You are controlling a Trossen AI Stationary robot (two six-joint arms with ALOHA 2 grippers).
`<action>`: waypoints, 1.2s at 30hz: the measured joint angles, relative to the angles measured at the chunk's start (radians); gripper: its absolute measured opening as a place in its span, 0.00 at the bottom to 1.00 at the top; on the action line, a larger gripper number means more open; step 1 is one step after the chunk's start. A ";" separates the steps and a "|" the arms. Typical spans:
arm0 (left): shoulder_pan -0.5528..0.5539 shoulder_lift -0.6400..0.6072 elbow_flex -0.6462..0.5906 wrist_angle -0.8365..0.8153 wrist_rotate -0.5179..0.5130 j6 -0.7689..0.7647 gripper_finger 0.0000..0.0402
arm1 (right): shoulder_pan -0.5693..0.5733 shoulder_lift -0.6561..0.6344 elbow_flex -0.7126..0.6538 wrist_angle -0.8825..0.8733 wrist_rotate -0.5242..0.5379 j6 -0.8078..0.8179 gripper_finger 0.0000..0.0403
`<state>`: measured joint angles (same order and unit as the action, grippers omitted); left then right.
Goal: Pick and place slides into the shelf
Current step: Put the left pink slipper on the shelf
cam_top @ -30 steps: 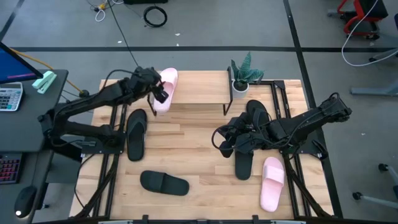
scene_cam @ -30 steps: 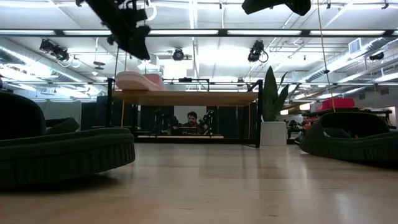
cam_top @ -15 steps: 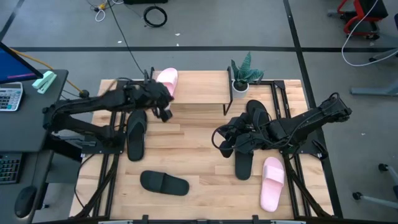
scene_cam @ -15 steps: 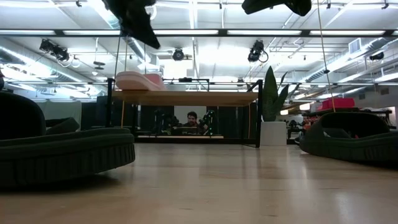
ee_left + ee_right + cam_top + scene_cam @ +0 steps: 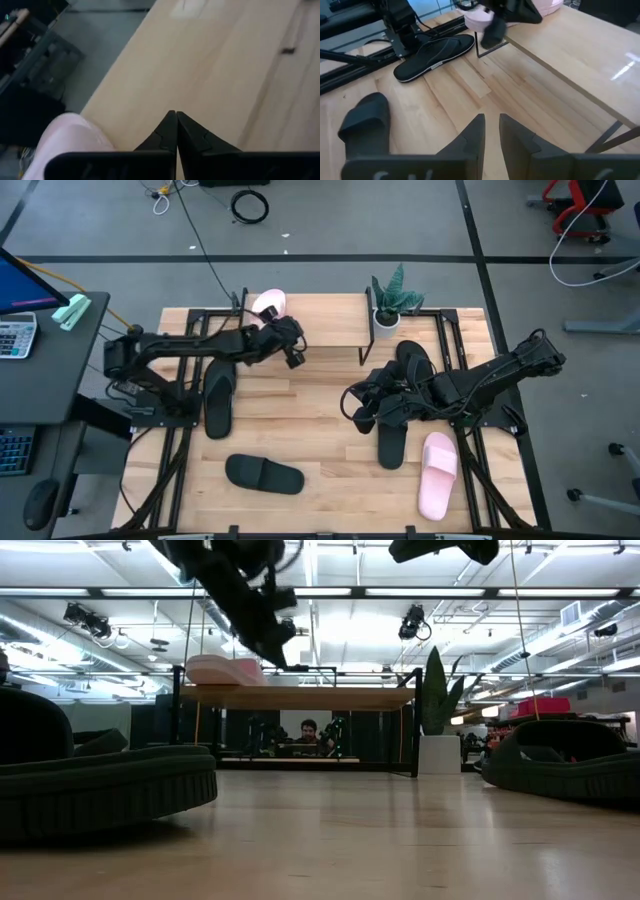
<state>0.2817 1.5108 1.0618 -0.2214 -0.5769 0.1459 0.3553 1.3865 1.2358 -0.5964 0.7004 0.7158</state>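
A pale pink slide (image 5: 268,305) lies sole down on the left end of the shelf (image 5: 325,320); it also shows in the low view (image 5: 225,670) and the left wrist view (image 5: 70,142). My left gripper (image 5: 291,352) hovers shut and empty above the shelf's near edge, just right of that slide. My right gripper (image 5: 491,125) hangs over the table's middle right, its fingers slightly apart with nothing between them. Below the right arm lie a black flip-flop (image 5: 419,373) and a black slide (image 5: 412,360).
On the tabletop lie another black flip-flop (image 5: 218,395) at the left, a black slide (image 5: 263,473) near the front and a second pink slide (image 5: 437,473) at the front right. A potted plant (image 5: 388,305) stands at the shelf's right end.
My left gripper has drawn away from the pink slide on the shelf, going toward the table's right edge and a little toward the near edge, and its fingers have shut. The pink slide stays lying on the shelf.
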 joint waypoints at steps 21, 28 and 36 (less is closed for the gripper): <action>0.161 0.053 0.002 0.013 -0.004 -0.029 0.01 | 0.000 0.000 0.000 -0.001 0.001 -0.010 0.16; 0.123 0.010 0.002 0.013 -0.006 0.023 0.04 | 0.000 0.000 0.000 -0.001 0.001 -0.002 0.16; -0.006 -0.167 0.002 -0.132 0.007 -0.077 0.04 | 0.001 0.000 0.000 -0.001 0.000 -0.003 0.16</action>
<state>0.2753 1.3436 1.0637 -0.3539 -0.5701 0.0690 0.3561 1.3865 1.2359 -0.5976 0.7006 0.7124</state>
